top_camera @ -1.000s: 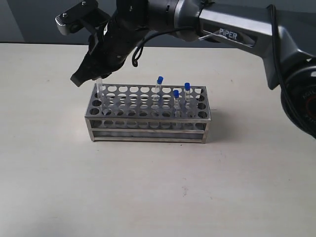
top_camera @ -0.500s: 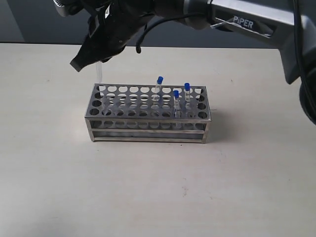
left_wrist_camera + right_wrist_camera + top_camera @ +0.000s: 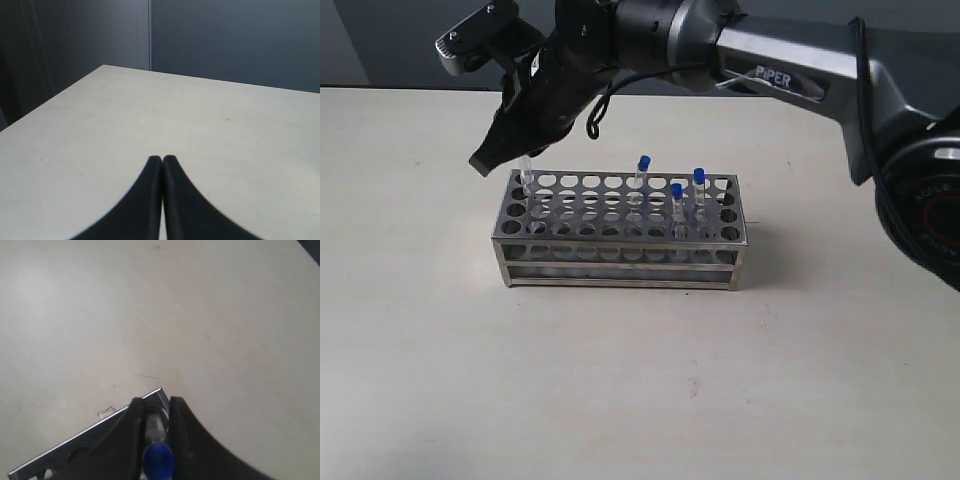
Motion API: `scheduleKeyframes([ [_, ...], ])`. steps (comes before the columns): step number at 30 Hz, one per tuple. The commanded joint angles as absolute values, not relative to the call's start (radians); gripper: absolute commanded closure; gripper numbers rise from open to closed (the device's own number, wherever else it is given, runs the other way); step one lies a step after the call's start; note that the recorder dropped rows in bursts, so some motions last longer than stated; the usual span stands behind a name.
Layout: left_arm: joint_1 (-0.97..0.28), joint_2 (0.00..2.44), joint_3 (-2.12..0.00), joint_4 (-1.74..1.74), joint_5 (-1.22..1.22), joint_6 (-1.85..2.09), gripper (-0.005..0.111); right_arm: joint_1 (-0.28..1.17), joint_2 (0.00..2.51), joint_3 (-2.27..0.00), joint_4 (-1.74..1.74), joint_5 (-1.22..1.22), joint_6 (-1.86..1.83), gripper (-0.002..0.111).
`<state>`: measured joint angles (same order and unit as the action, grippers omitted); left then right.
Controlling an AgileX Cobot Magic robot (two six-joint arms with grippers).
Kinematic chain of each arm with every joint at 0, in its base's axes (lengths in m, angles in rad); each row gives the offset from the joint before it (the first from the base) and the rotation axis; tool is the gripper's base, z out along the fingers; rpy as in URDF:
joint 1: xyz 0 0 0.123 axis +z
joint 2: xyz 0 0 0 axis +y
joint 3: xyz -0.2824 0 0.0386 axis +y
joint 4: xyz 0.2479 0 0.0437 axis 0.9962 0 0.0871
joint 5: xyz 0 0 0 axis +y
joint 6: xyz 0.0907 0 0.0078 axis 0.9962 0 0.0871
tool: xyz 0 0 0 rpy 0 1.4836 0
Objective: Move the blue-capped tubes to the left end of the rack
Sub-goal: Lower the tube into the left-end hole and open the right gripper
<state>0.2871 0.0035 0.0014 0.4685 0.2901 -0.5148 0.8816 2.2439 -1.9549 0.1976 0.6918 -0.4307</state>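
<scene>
The steel rack stands in the middle of the table. Three blue-capped tubes stand upright in holes near its right end. My right gripper reaches across to the rack's left end and is shut on a fourth clear tube, whose lower end sits in a hole of the leftmost column. In the right wrist view the right gripper clamps the tube, whose blue cap shows between the fingers above the rack's corner. My left gripper is shut and empty over bare table, away from the rack.
The right arm stretches over the back of the table from the right. A dark wall rises beyond the table's far edge in the left wrist view.
The right gripper lifted the tube above the rack's left end half a second ago, then came back down; the tube's lower end is in a leftmost hole again.
</scene>
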Motion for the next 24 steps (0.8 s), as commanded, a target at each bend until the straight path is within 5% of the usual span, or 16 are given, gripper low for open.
scheduleKeyframes([
  [1, 0.287, 0.000, 0.000, 0.468, 0.289, -0.516, 0.106, 0.880, 2.270, -1.961, 0.221, 0.661, -0.435, 0.109],
  [12, 0.287, 0.000, 0.000, 0.468, 0.291, -0.516, 0.106, 0.880, 2.320, -1.961, 0.281, 0.618, -0.435, 0.107],
  [20, 0.287, 0.000, 0.000, 0.468, 0.291, -0.516, 0.106, 0.880, 2.317, -1.961, 0.290, 0.629, -0.433, 0.064],
  [24, 0.287, 0.000, 0.000, 0.468, 0.291, -0.516, 0.106, 0.879, 2.278, -1.961, 0.286, 0.685, -0.427, 0.061],
])
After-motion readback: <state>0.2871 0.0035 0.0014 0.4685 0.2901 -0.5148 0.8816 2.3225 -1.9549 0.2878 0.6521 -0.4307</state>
